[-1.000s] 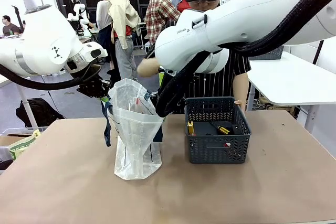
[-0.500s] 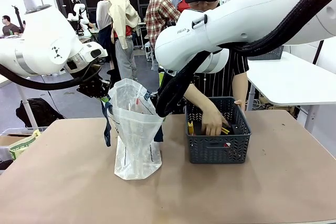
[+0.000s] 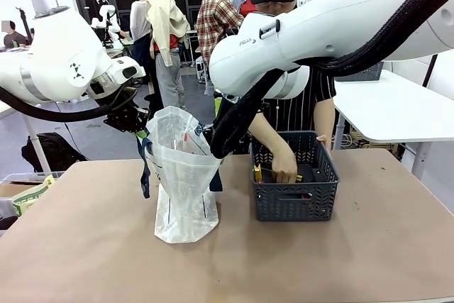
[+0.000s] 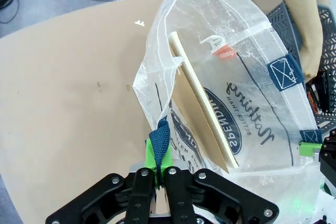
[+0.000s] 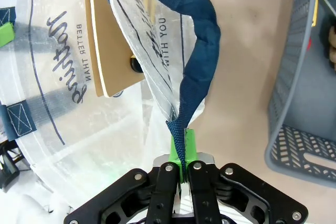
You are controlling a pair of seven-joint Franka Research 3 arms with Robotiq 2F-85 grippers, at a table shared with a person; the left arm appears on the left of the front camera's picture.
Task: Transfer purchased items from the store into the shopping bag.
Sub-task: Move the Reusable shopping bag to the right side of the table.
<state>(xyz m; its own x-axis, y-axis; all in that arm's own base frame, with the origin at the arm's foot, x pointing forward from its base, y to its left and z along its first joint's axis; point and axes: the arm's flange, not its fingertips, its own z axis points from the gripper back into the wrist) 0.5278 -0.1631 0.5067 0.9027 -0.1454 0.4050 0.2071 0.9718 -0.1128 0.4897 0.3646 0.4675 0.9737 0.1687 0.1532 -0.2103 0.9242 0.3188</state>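
Table (image 3: 85, 246) brown and flat. On it, left of centre, the shopping bag (image 3: 184, 189), upright, mouth spread wide. Thin translucent film, judged soft and light. Sags and creases where nothing supports it, so best taken by the navy strap handles (image 5: 207, 30), its only firm parts. Just right of the bag, not touching, the store (image 3: 294, 200): a dark grey slotted basket, rigid, probably steady under a reaching hand.

Left pincer (image 4: 160, 163) clamped on one strap, right pincer (image 5: 182, 156) clamped on the other, green pads pressing the webbing flat.

Inside the basket, the person's hand (image 3: 285, 170), fingers down among the purchased items (image 3: 257, 173). Small yellow and dark bits, likely hand tools, best gripped by the handle.

From the front: the whole layout of bag, basket and reaching arm. From the left wrist: the bag's contents, a flat tan board (image 4: 199, 114) leaning edge-on and a white-and-red piece (image 4: 216, 45), kind unclear. From the right wrist: the strap's loop rising from the pads, and the basket's corner.
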